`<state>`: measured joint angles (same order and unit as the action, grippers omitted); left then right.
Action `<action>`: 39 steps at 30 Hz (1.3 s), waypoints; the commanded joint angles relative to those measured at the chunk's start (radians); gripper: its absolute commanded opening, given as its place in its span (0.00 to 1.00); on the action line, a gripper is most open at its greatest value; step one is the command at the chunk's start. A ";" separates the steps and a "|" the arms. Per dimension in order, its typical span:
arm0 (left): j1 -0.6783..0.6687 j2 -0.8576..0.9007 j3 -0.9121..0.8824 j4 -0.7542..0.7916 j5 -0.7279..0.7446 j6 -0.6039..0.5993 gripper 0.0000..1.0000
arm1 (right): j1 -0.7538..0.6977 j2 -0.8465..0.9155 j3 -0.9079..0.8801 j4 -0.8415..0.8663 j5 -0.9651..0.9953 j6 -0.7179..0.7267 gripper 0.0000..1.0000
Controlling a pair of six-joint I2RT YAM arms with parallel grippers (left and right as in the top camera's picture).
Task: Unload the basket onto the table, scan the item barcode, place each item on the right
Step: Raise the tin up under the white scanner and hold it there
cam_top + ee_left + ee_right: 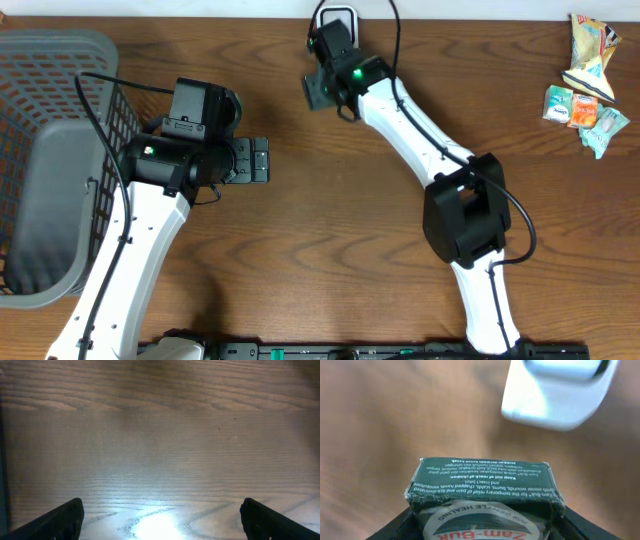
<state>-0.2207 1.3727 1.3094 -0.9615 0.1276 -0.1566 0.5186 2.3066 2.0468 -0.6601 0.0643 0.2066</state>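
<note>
A dark green Zam-Buk box [482,485] with white small print sits between the fingers of my right gripper [485,532], which is opening. From overhead the box [318,92] hangs at the back middle of the table, just in front of the white scanner [336,18]. The right wrist view shows the scanner [555,390] blurred, up and to the right of the box. I see no barcode on the faces that show. My left gripper [255,160] stands open over bare wood, and its wrist view shows the gripper [162,520] with nothing between the fingers.
A grey plastic basket [50,150] fills the left side, close to the left arm. Several snack packets [585,85] lie at the back right corner. A black cable [390,30] runs along my right arm to its gripper.
</note>
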 commanded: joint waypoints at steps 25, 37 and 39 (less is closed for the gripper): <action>0.001 -0.006 0.011 0.000 -0.005 0.006 0.98 | -0.017 0.076 0.019 0.232 0.100 0.045 0.77; 0.001 -0.006 0.011 0.000 -0.006 0.006 0.98 | 0.000 0.204 0.019 0.230 0.141 0.122 0.79; 0.001 -0.006 0.011 0.000 -0.005 0.006 0.98 | -0.001 0.210 0.019 0.238 0.143 0.122 0.77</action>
<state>-0.2207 1.3727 1.3094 -0.9615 0.1280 -0.1566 0.5159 2.5031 2.0491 -0.4324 0.1814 0.3084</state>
